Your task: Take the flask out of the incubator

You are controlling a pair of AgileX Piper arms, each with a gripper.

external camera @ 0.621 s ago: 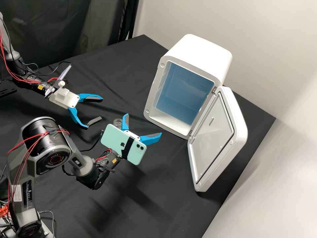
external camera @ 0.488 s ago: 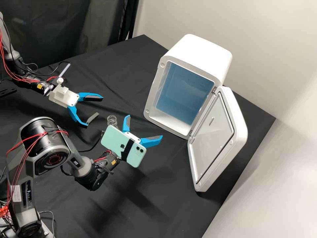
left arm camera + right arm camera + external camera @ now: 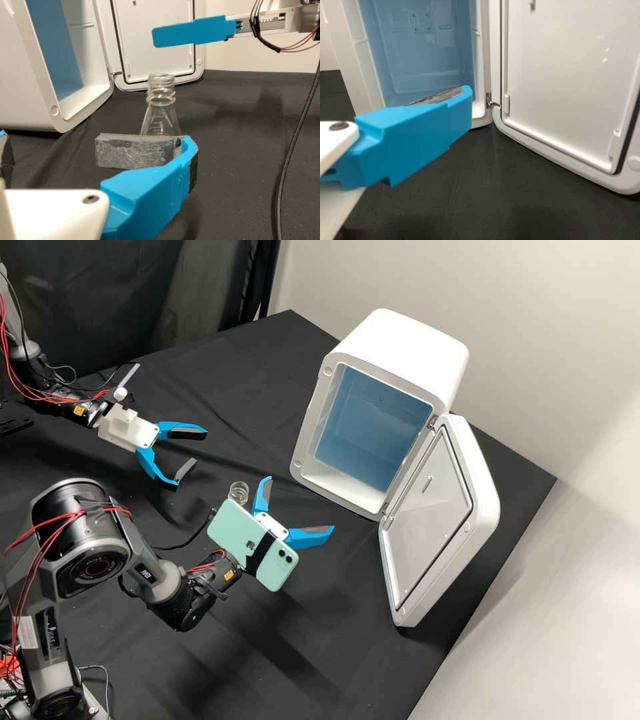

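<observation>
A small clear glass flask (image 3: 238, 491) stands upright on the black bench, outside the incubator and free of both grippers. In the left wrist view the flask (image 3: 160, 110) rises just beyond one of my left fingers (image 3: 150, 185). My left gripper (image 3: 199, 448) hangs open to the flask's left. My right gripper (image 3: 300, 505) is open just right of the flask and faces the incubator, a mint phone (image 3: 253, 543) strapped behind it. The white incubator (image 3: 400, 347) stands with its door (image 3: 440, 507) swung wide and its blue inside bare.
The open door (image 3: 560, 90) reaches toward the bench's right edge. Red and black cables (image 3: 40, 393) trail along the far left. The right arm's base (image 3: 73, 553) fills the near left corner. Open black bench lies in front of the incubator.
My right gripper has slid a little toward the near right, uncovering the flask. My left gripper has drawn back slightly toward the far left. Both stay open.
</observation>
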